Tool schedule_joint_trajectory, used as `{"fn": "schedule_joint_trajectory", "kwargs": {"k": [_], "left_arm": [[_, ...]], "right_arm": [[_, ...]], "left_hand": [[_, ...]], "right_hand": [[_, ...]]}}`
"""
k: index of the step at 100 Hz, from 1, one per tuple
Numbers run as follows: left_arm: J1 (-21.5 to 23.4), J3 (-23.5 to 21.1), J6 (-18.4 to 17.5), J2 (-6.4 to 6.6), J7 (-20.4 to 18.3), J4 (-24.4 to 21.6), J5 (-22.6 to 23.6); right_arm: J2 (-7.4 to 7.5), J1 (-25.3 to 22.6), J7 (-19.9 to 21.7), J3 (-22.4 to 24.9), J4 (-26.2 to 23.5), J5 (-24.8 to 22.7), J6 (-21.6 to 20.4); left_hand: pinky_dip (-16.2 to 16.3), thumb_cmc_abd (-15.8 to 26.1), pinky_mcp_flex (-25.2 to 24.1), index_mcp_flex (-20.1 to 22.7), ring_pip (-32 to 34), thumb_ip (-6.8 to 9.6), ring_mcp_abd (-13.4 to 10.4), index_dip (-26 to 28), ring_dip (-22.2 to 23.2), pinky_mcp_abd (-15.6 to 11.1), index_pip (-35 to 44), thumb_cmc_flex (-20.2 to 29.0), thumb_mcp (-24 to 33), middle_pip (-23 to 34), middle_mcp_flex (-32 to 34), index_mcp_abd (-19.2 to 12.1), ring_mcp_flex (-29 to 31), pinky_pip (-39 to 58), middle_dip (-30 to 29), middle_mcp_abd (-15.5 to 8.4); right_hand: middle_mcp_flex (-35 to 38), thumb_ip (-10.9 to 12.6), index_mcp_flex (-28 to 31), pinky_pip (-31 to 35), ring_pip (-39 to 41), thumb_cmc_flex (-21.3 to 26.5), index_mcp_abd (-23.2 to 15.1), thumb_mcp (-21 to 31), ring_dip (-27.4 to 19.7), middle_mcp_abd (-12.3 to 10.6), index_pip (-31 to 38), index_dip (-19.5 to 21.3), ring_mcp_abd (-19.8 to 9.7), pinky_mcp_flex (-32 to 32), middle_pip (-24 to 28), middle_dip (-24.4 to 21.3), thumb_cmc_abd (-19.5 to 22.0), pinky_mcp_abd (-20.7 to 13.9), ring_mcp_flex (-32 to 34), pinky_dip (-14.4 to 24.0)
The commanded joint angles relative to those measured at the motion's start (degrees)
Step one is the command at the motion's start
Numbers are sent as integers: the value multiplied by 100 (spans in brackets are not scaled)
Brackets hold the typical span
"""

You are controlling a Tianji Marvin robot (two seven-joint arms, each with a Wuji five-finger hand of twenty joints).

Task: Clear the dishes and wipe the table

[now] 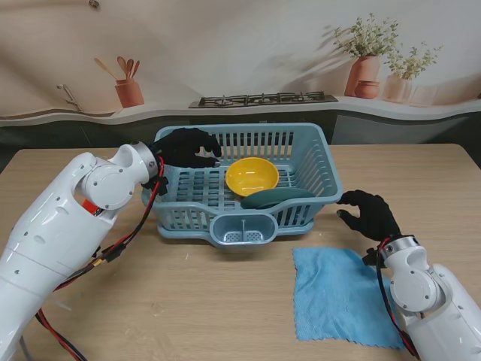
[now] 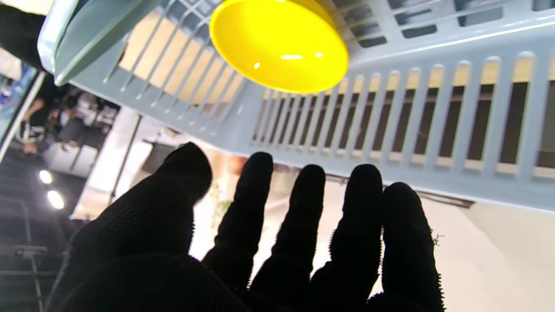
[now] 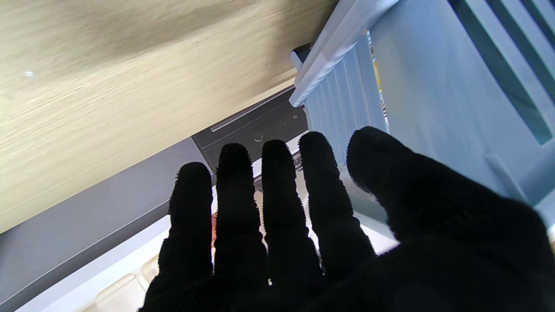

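Stand view: glossy yellow bowl (image 1: 252, 175) upright inside basket (image 1: 316, 150).

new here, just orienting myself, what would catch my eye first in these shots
The yellow bowl stands out, sitting inside the light blue dish basket at the table's middle, beside a teal plate. A blue cloth lies flat nearer to me on the right. The black-gloved left hand hovers over the basket's left rim, empty.

We see a mock kitchen set in a lab: a printed backdrop (image 1: 248, 53) of stove, utensils and potted plants stands behind the far edge of the wooden surface (image 1: 188, 301), with bystanders blurred beyond.
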Motion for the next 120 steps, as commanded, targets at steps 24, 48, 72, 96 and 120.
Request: {"fn": "schedule_joint_trajectory", "kwargs": {"k": [24, 48, 72, 96, 120], "left_arm": [[705, -800, -445, 123, 439, -362, 501], [1232, -1406, -888, 79, 1156, -459, 979], [1676, -1886, -1252, 39, 1891, -461, 1496], [2005, -2171, -1416, 3, 2544, -335, 1886], [2293, -2384, -1510, -22, 3130, -223, 2213]], "right_arm": [[9, -26, 139, -45, -70, -18, 43], [12, -41, 171, -70, -103, -10, 92], [14, -51, 199, -86, -128, 2, 122], [16, -59, 221, -101, -155, 11, 153], [18, -69, 240, -115, -173, 13, 186]], "left_hand": [[224, 26, 25, 19, 63, -35, 92, -1, 70, 136, 282, 891, -586, 90, 36, -62, 85, 190, 154, -127], [198, 51, -85, -178, -60, 16, -77, -53, 2, -11, 418, 1605, -931, 65, -109, -128, -12, 140, 150, -207], [-17, 206, -423, -363, -594, 54, -393, -119, -308, -217, 190, 1908, -1074, -192, -434, -211, -376, -157, 28, -377], [-627, 511, -761, -507, -1000, 170, -706, -82, -612, -746, 147, 2560, -1695, -341, -866, -297, -764, -873, -63, -489], [-816, 682, -913, -571, -1055, 247, -823, -59, -696, -1002, 193, 2909, -2054, -345, -1039, -334, -924, -1100, -71, -540]], "right_hand": [[-115, 214, 42, -61, -78, -161, -92, -5, -62, -92, -22, 37, -158, -68, -43, -29, -41, -142, -151, 102], [-119, 212, 42, -63, -78, -166, -84, -9, -63, -97, -22, 37, -162, -72, -44, -28, -40, -138, -148, 100], [-111, 214, 45, -65, -79, -168, -89, -4, -63, -92, -20, 37, -161, -72, -44, -29, -44, -140, -149, 99], [-115, 213, 44, -66, -81, -174, -89, -9, -63, -95, -22, 36, -157, -75, -46, -29, -38, -143, -152, 99], [-111, 213, 45, -66, -79, -184, -93, -13, -61, -93, -21, 36, -154, -76, -44, -27, -34, -142, -150, 100]]}}
